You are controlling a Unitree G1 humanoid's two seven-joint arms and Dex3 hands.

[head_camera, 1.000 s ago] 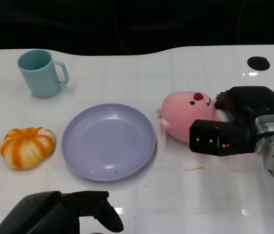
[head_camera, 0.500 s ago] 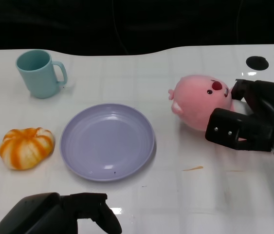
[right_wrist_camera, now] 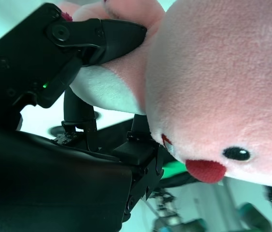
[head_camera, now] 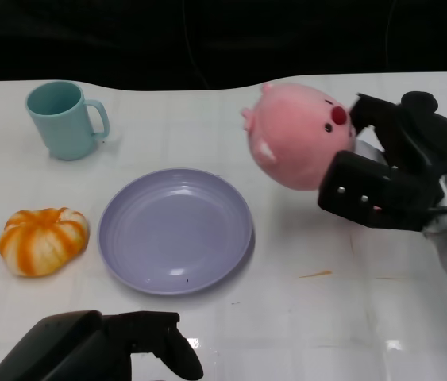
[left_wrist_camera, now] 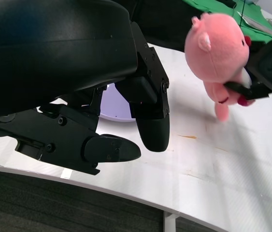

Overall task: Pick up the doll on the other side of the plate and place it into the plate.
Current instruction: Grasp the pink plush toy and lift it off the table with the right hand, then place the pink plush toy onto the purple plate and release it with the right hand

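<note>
While right hand (head_camera: 390, 178) fingers (right_wrist_camera: 111, 36) grip it, round pink doll (head_camera: 298, 135) hangs airborne

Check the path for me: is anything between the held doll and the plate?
Nothing visible does. The right hand holds the pink doll off the table, beside the purple plate, whose surface is bare. The teal mug and orange pumpkin sit on the plate's far side from the doll.

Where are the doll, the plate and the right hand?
doll (head_camera: 294, 139): head view, middle of its pink face.
plate (head_camera: 175, 230): head view, bare centre of the purple dish.
right hand (head_camera: 386, 171): head view, black shell gripping the doll.
</note>
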